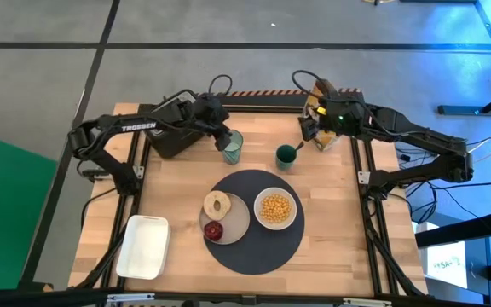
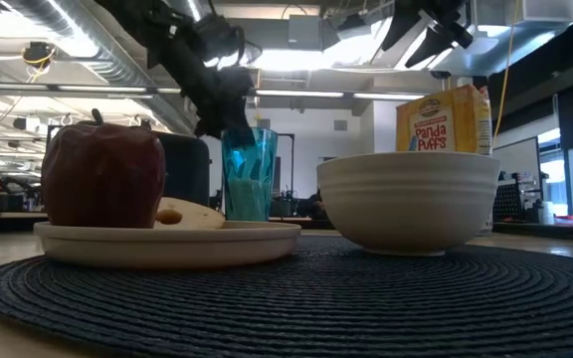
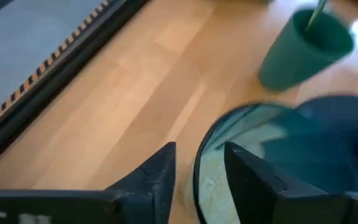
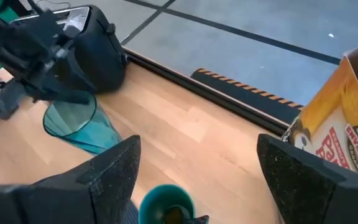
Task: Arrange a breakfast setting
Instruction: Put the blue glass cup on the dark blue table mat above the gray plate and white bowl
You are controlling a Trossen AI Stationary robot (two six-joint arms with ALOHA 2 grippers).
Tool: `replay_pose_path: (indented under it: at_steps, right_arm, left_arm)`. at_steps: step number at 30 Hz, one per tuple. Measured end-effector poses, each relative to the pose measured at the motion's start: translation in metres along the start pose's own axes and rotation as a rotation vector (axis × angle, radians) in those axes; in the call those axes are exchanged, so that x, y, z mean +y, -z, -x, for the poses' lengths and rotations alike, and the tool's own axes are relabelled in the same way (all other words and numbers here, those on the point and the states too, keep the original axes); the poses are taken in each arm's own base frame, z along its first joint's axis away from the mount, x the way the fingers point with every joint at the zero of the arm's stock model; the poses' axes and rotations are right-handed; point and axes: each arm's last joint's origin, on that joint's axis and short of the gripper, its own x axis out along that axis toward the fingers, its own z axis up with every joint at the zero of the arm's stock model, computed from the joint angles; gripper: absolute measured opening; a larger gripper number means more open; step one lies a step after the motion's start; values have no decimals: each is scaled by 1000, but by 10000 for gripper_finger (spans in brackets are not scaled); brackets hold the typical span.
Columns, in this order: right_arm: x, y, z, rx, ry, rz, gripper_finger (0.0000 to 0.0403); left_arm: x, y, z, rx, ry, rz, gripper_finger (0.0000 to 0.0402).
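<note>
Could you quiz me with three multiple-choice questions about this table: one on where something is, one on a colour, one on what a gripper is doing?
1. Where is the bagel?
A. in the bowl
B. on the plate
C. on the white tray

2. What colour is the round mat?
A. dark grey
B. yellow
C. white

3. What is the left gripper doing?
A. hanging open over the tray
B. holding the cereal box
C. closing on the rim of the glass

Answers: 1 B, the bagel lies beside the red fruit on the beige plate. 2 A, the high view shows the mat dark grey under plate and bowl. 3 C, its fingers straddle the rim of the bluish glass, while the right gripper hangs open above the green cup.
</note>
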Motion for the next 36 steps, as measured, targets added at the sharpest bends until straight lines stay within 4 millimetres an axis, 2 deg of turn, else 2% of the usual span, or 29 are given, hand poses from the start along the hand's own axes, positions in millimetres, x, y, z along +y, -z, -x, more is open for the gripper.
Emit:
replay_pose_path:
  at_steps: [5,8,10,13,16,20,23,30,36]
  right_arm:
    - [0,0,0,-8,8,-4,307]
    - [0,-1,0,-19,20,-5,307]
    - [0,-1,0,-20,21,-6,307]
    - [0,-1,0,-22,23,-6,307]
    - [0,-1,0,-24,26,-7,307]
    - [0,-1,0,-22,22,-14,307]
    - [0,-1,-1,-16,21,-13,307]
    - [2,1,-6,6,24,-40,307]
    - [5,8,-11,83,9,-53,307]
  left_arm:
    - [1,6,-13,61,22,-56,76]
    - [1,7,-13,66,22,-60,30]
    - [0,5,-14,60,27,-57,12]
    - [-4,-1,-10,63,52,-63,10]
    - [-14,-16,-2,35,92,-78,5]
    - [-39,-33,10,48,166,-132,4]
    - [-60,-39,11,134,191,-202,4]
    - [-97,-37,-17,400,110,-381,4]
    - [-120,-37,-32,495,119,-474,4]
